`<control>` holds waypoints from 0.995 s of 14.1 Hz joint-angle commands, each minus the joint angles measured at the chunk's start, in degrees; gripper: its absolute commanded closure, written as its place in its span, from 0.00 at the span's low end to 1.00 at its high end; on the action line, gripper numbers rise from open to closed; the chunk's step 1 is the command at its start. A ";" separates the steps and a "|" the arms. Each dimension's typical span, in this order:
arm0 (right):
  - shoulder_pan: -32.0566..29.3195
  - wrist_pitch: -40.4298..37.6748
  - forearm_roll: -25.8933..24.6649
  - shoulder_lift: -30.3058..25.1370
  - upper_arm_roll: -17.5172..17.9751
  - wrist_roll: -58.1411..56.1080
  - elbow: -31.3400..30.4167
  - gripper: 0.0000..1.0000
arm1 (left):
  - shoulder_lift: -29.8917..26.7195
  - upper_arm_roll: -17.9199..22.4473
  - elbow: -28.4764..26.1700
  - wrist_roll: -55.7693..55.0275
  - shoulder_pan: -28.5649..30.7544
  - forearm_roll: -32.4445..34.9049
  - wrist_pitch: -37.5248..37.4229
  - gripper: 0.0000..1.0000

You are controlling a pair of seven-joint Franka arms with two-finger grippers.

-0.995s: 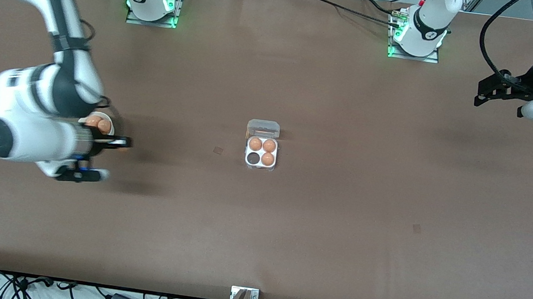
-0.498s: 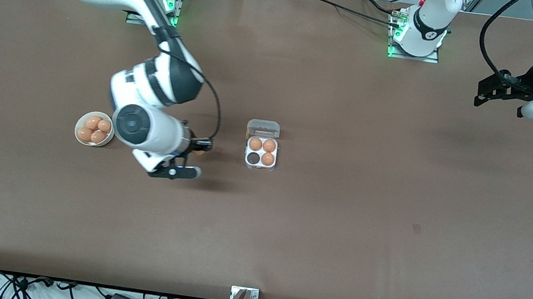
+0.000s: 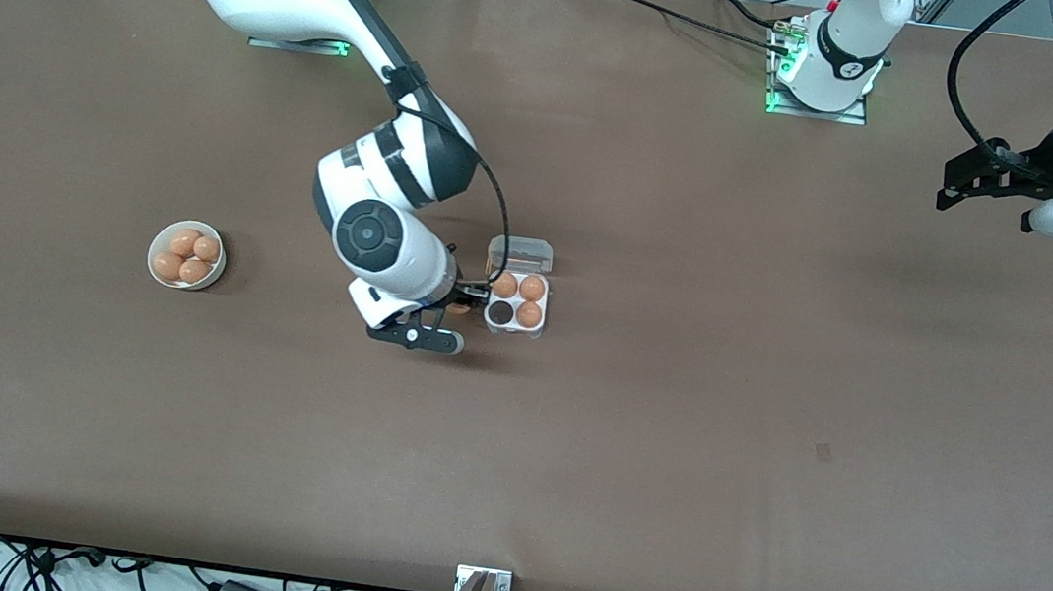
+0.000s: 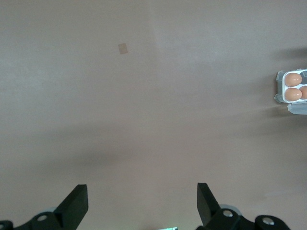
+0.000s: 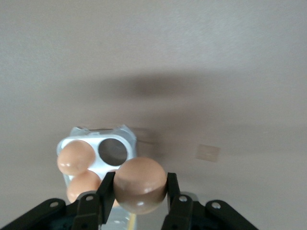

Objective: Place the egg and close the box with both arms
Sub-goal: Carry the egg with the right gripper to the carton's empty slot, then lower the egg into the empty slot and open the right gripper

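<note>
Right hand (image 3: 464,306) moved from bowl (image 3: 213,278) to beside box (image 3: 514,331), gripping egg (image 5: 140,184) | empty cell (image 3: 500,312) waits, lid open | left hand (image 4: 139,203) open, waiting at table (image 3: 667,450) end

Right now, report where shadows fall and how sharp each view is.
Front view: sharp; a soft shadow on the table under the right end effector beside the box. Right wrist view: the held egg reads clearly, a dark shadow band on the table above it. Left wrist view: the open left end effector over faint broad shadows.
</note>
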 commanded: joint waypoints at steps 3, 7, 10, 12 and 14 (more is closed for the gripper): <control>1.81 4.00 0.28 3.04 -0.07 4.91 1.12 0.88 | 1.16 -0.14 2.22 0.34 0.66 0.65 -1.56 0.00; 1.90 5.84 1.24 4.36 0.37 5.00 1.12 0.88 | 1.16 -0.14 2.22 0.34 0.66 0.65 -1.56 0.00; 2.43 6.02 1.86 4.54 0.37 5.17 1.12 0.88 | 1.16 -0.23 2.22 0.34 0.66 0.65 -1.56 0.00; 2.95 6.02 1.86 5.15 0.37 5.35 1.12 0.88 | 1.16 -0.14 2.31 0.34 0.66 0.65 -1.56 0.00; 3.13 6.11 1.86 5.24 0.37 5.35 1.12 0.87 | 1.16 -0.14 2.22 0.34 0.66 0.65 -1.56 0.00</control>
